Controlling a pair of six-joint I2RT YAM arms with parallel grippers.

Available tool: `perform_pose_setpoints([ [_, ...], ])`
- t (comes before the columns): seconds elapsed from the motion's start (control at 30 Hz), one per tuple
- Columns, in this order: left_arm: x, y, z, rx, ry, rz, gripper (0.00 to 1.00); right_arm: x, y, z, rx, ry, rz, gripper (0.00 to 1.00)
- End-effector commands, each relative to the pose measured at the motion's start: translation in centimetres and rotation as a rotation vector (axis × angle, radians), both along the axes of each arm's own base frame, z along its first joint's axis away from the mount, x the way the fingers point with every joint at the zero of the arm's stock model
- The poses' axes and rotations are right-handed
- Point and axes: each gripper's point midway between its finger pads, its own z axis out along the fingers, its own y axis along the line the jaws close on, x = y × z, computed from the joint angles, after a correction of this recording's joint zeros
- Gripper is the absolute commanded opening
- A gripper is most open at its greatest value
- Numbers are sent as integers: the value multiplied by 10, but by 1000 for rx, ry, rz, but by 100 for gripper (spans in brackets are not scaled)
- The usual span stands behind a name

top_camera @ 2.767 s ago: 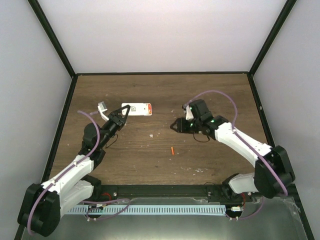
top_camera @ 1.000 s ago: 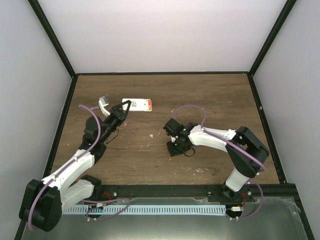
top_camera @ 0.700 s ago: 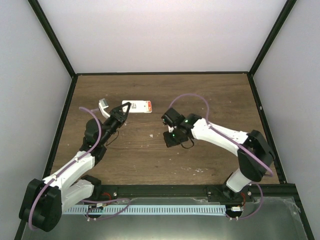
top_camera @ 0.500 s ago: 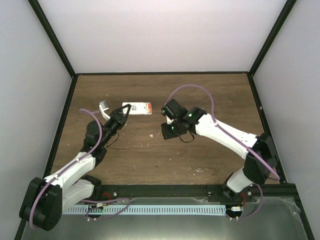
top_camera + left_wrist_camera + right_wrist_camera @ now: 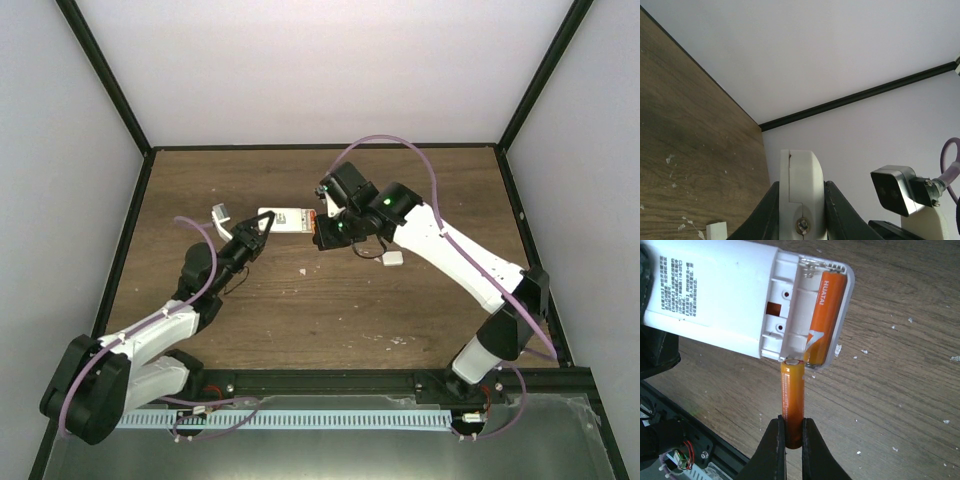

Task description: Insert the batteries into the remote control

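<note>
Over wooden tabletop (image 5: pixel 900 365), clamping remote control (image 5: pixel 715 295) back-up in left gripper (image 5: pixel 262 228) and pinching second battery (image 5: pixel 792 400) in right gripper (image 5: pixel 792 432) at open compartment (image 5: pixel 790 315) rim, beside first battery (image 5: pixel 824 315) seated; judging task half done, insertion pending.

overhead and close right-wrist views share remote control (image 5: pixel 715 295)

I count two batteries, both orange: the first battery (image 5: pixel 821 315) and the second battery (image 5: pixel 792 400). I see one remote control (image 5: pixel 725 295), white. I have two arms (image 5: pixel 450 250) to move, so two grippers: the left gripper (image 5: pixel 264 224) and the right gripper (image 5: pixel 792 429). There is one small white piece (image 5: pixel 393 258) lying by itself on the one brown table (image 5: pixel 200 180). Each gripper has two fingers (image 5: pixel 774 445), four fingers in all.
</note>
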Motion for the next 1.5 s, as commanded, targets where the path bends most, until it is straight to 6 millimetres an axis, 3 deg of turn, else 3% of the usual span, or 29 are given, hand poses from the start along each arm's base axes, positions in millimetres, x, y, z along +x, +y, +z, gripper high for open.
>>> perform_pose_setpoints([
  [0.0, -1, -1, 18, -41, -55, 3, 0, 6, -6, 13, 8, 2, -14, 1],
  [0.2, -1, -3, 19, -33, -57, -1, 0, 16, -9, 10, 13, 9, -25, 1],
  [0.57, -2, -6, 20, -19, -60, -8, 0, 22, 5, 20, 50, 9, 10, 1],
  [0.97, -2, -13, 33, 1, -95, -32, 0, 20, 9, 4, 27, 60, 34, 1],
  [1.47, -3, -13, 30, 12, -92, -29, 0, 35, 7, -3, 2, 102, 24, 1],
])
